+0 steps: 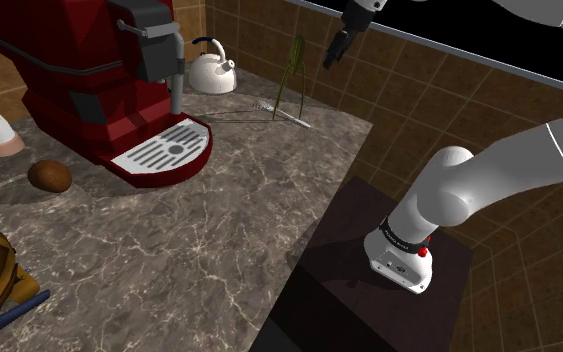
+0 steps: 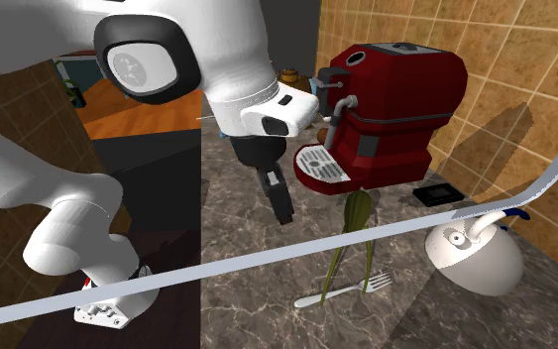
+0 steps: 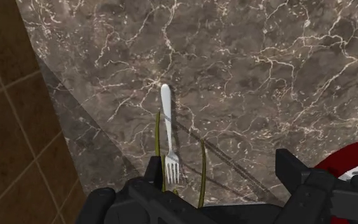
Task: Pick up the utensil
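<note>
The utensil is a silver fork [image 3: 168,130] lying flat on the dark marbled counter [image 3: 254,70], below my gripper [image 3: 222,175] and off to one side, towards the left finger. Both black fingers [image 3: 153,172] stand wide apart with nothing between them, and the fork's tines point towards the left one. In the shoulder view the fork [image 1: 287,116] lies near the counter's far corner, and the gripper [image 1: 335,52] hangs well above it, by the tiled wall. From the second exterior view the gripper [image 2: 281,203] is high above and to one side of the fork [image 2: 346,290].
Thin green stalks [image 1: 294,70] rise over the fork. A white kettle [image 1: 212,70] stands close behind it. A red coffee machine [image 1: 99,80] occupies the counter's back left, with a brown round object [image 1: 49,176] in front. Tiled walls [image 1: 449,90] border the corner.
</note>
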Action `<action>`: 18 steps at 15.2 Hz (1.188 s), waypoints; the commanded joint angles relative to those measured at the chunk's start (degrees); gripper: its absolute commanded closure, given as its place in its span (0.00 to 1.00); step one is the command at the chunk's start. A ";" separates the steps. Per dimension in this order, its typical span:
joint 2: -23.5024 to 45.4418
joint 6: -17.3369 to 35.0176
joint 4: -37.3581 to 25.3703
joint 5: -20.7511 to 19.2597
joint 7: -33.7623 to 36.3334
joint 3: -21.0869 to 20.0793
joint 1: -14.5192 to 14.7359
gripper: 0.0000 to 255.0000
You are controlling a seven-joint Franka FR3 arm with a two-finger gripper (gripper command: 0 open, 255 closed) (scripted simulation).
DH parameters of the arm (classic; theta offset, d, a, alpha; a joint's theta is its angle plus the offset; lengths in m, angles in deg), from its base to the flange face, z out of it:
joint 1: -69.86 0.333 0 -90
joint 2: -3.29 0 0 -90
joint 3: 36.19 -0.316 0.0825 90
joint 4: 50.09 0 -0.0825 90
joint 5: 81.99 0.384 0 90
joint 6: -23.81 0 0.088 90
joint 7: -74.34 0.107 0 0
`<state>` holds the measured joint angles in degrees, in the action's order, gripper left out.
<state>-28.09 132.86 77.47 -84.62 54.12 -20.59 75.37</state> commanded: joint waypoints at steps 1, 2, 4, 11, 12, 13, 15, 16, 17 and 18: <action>3.89 2.46 -2.13 0.48 -6.27 2.56 1.59 0.00; 5.95 3.41 -3.49 0.98 -9.27 3.81 2.43 0.00; 10.22 5.05 -6.51 2.42 -15.38 6.20 4.10 0.00; 20.29 8.64 -12.95 7.73 -29.37 10.55 7.01 0.00; 20.34 9.40 -12.23 7.79 -29.50 10.59 7.01 0.00; 20.41 10.15 -11.53 7.87 -29.64 10.63 7.00 0.00; 20.58 11.66 -10.16 8.04 -29.94 10.72 7.00 0.00; 20.76 12.84 -9.12 8.21 -30.19 10.79 7.01 0.00; 20.74 12.84 -9.11 8.20 -30.18 10.79 7.00 0.00; 20.76 12.84 -9.12 8.21 -30.19 10.79 7.00 0.00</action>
<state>-7.35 145.39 68.10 -76.44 23.98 -9.80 82.37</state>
